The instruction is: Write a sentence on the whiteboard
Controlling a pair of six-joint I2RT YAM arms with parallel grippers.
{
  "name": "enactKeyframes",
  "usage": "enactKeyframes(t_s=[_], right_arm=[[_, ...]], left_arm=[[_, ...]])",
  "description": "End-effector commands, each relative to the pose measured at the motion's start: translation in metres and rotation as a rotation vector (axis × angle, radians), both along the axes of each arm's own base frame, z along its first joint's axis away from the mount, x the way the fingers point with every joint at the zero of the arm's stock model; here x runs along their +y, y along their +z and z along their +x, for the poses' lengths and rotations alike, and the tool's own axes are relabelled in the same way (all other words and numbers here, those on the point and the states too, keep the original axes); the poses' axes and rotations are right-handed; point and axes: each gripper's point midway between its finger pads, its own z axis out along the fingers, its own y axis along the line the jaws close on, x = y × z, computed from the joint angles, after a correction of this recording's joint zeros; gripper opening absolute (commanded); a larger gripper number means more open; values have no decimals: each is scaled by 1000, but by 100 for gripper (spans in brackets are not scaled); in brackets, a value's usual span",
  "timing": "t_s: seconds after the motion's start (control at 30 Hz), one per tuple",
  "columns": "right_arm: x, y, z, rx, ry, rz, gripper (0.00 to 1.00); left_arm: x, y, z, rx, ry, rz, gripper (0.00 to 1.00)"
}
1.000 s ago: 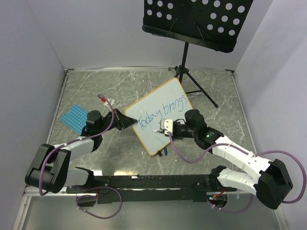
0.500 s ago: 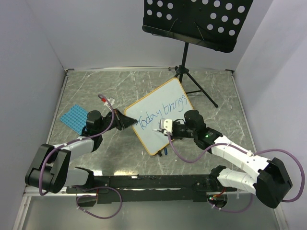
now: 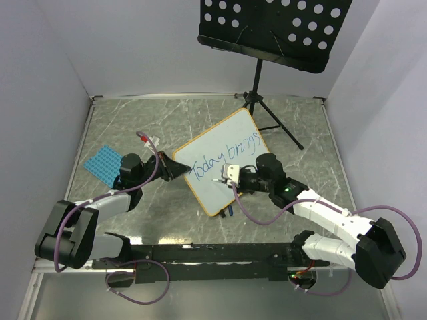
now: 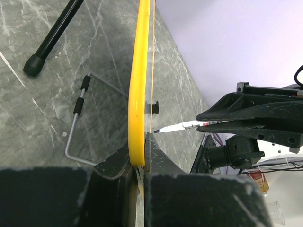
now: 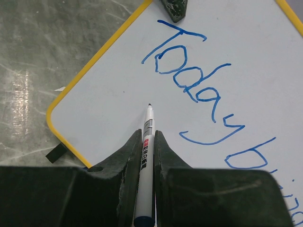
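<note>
The whiteboard [image 3: 220, 160] with its orange-yellow frame lies tilted on the table. Blue writing [image 3: 223, 157] on it reads "Today brings" in one slanted line; it also shows in the right wrist view [image 5: 199, 90]. My left gripper [image 3: 179, 169] is shut on the board's left edge; the left wrist view shows the yellow frame [image 4: 139, 85] pinched between the jaws. My right gripper [image 3: 227, 177] is shut on a white marker [image 5: 147, 142]. The marker tip [image 5: 149, 105] sits at the bare board below "Today".
A black perforated music stand [image 3: 273, 27] stands at the back, its tripod legs [image 3: 267, 113] on the table behind the board. A blue studded mat [image 3: 102, 165] lies at the left. White walls enclose the table.
My right gripper with the marker has shifted slightly over the board. The left gripper and the board have not moved.
</note>
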Motion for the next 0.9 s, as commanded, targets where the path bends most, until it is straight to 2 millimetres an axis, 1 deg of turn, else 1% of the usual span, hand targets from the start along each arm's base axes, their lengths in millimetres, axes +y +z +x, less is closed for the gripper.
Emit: enactKeyframes(t_s=[0.0, 0.27, 0.43, 0.53, 0.8, 0.87], right_arm=[[5, 4, 1, -20, -1, 29, 0], [6, 0, 5, -17, -18, 14, 0], [8, -6, 5, -10, -15, 1, 0], [10, -5, 4, -13, -11, 5, 0], [15, -9, -6, 14, 41, -11, 0], [14, -14, -11, 38, 61, -34, 0]], left_arm=[[-7, -19, -20, -8, -103, 60, 1], [-7, -19, -21, -8, -105, 61, 1], [-7, -18, -20, -11, -105, 59, 1], [-7, -18, -21, -12, -104, 57, 1], [-7, -19, -20, -11, -104, 60, 1], [-7, -19, -20, -13, -102, 60, 1]])
